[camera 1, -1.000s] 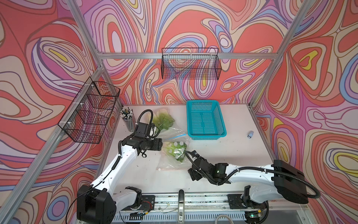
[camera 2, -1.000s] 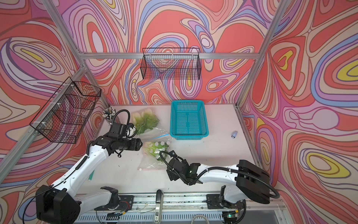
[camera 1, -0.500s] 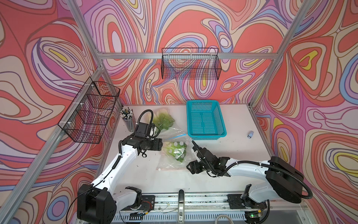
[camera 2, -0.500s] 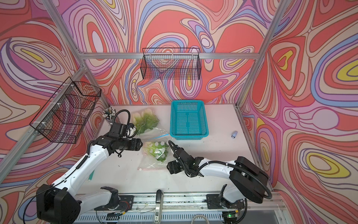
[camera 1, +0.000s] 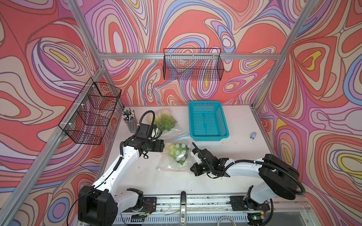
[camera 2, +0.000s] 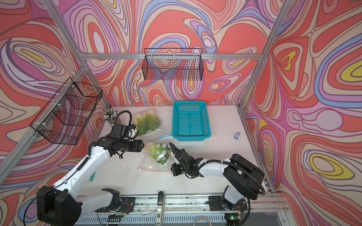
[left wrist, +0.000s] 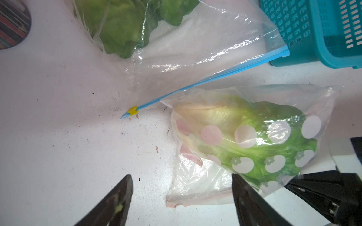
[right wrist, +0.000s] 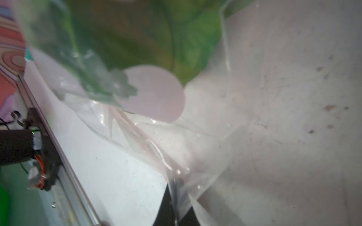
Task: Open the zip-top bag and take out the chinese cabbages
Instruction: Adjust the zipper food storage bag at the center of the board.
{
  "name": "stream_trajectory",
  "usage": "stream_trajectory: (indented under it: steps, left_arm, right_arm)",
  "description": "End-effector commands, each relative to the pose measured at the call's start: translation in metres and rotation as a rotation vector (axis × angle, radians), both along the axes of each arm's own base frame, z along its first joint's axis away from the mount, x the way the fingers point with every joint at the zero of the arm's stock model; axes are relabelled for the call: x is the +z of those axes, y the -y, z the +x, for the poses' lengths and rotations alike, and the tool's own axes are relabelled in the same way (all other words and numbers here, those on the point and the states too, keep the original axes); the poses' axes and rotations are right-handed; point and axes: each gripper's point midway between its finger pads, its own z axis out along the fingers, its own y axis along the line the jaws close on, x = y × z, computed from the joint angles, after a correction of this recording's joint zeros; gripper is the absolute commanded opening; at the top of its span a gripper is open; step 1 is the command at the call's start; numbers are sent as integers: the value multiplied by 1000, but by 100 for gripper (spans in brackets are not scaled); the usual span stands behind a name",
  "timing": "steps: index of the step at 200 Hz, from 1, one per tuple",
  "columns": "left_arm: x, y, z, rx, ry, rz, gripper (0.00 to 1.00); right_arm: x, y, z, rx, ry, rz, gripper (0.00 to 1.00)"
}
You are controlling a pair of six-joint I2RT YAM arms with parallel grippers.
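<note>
A clear zip-top bag [camera 1: 176, 156] [camera 2: 158, 154] printed with white dots lies mid-table with a chinese cabbage [left wrist: 225, 115] inside, its pink zip strip [left wrist: 199, 202] toward the front. My right gripper [camera 1: 192, 168] [camera 2: 172, 169] [right wrist: 174, 203] is shut on the film at the bag's front right corner. The left gripper [camera 1: 152, 146] [left wrist: 181, 180] hangs open above the table just left of the bag, touching nothing. Behind it lies another clear bag [camera 1: 166, 123] with a blue zip [left wrist: 215, 78], a yellow slider [left wrist: 133, 112] and more green cabbages [left wrist: 117, 25].
A teal plastic basket [camera 1: 207, 121] stands at the back, against the blue zip's end. A cup of pens [camera 1: 129, 121] is at the back left. A small grey object [camera 1: 253, 135] lies at the right. Wire baskets [camera 1: 193, 64] [camera 1: 92, 111] hang on the walls.
My right gripper swung in to the dotted bag's front right corner and went from open to shut on the film. The left arm has stayed put, open.
</note>
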Motion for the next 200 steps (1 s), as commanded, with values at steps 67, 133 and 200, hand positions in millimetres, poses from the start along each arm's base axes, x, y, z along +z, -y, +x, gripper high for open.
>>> stream_trajectory:
  steps: [67, 133, 200]
  left_arm:
    - [63, 14, -9, -88, 267, -119, 67]
    - [125, 20, -34, -238, 585, -136, 64]
    - [117, 12, -30, -331, 583, 39, 64]
  right_arm:
    - [112, -47, 30, -25, 69, 227, 0]
    - [161, -67, 72, -87, 96, 294, 0]
    - [182, -66, 104, -102, 40, 388, 0]
